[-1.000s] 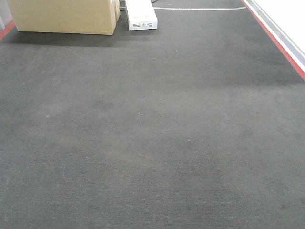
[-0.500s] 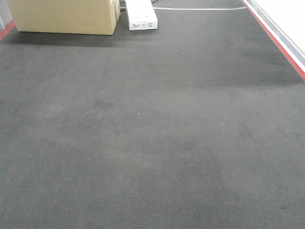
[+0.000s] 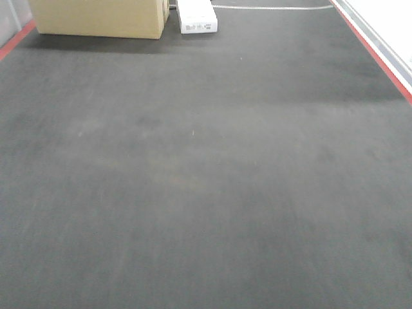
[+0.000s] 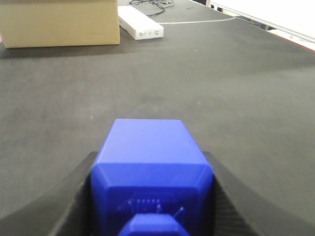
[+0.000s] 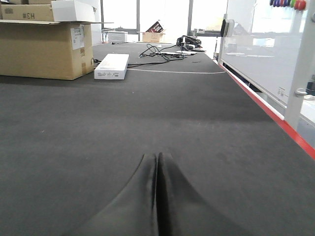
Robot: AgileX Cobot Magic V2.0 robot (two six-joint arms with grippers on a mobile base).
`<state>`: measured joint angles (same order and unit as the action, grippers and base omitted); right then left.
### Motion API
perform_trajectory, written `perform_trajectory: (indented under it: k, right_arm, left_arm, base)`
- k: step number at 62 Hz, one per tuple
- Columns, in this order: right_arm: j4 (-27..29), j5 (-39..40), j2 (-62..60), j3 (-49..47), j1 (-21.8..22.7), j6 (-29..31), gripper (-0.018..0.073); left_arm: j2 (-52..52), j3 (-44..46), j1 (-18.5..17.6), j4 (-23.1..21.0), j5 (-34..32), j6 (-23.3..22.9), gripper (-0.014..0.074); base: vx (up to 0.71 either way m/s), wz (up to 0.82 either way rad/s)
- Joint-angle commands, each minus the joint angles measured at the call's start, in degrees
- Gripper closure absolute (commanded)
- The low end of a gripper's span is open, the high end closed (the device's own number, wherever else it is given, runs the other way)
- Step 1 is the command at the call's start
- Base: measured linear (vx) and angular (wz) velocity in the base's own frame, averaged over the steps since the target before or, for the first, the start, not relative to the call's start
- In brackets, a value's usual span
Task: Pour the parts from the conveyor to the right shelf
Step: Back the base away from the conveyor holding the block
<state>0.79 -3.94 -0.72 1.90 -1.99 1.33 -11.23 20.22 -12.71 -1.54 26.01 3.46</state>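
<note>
One of the parts, a royal-blue block point(image 4: 150, 147), fills the bottom of the left wrist view. My left gripper point(image 4: 150, 169) is shut on it, a black finger point(image 4: 74, 196) pressing each side, well above the conveyor point(image 4: 221, 88). In the right wrist view my right gripper point(image 5: 157, 160) is shut with nothing in it, its fingers pressed together high over the dark belt point(image 5: 74, 123). The front view shows only the belt point(image 3: 206, 167); neither gripper appears there. The right shelf is out of view.
A cardboard box point(image 3: 100, 18) and a white flat box point(image 3: 198, 18) sit at the belt's far end, with black cables point(image 5: 162, 51) behind them. A red edge rail point(image 3: 376, 55) runs along the right side, with a white panel point(image 5: 261, 44) beyond it.
In the front view the cardboard box and the white box now sit higher and further right in the frame; the whole view of the belt has shifted.
</note>
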Motion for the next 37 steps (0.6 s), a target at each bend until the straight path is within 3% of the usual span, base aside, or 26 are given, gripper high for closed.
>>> perform_trajectory:
  k: [1,37]
  right_arm:
    - [-0.16,4.29,-0.87,0.83,0.35,0.25,0.0568]
    - [-0.16,4.29,-0.87,0.83,0.35,0.25,0.0568]
  left_arm:
    - [-0.66,1.52,-0.26,-0.17,-4.79,-0.11,0.0603]
    - [-0.66,1.52,-0.26,-0.17,-4.59,-0.11,0.0603]
  base:
    - [-0.37,-0.03]
    - [-0.47,-0.07]
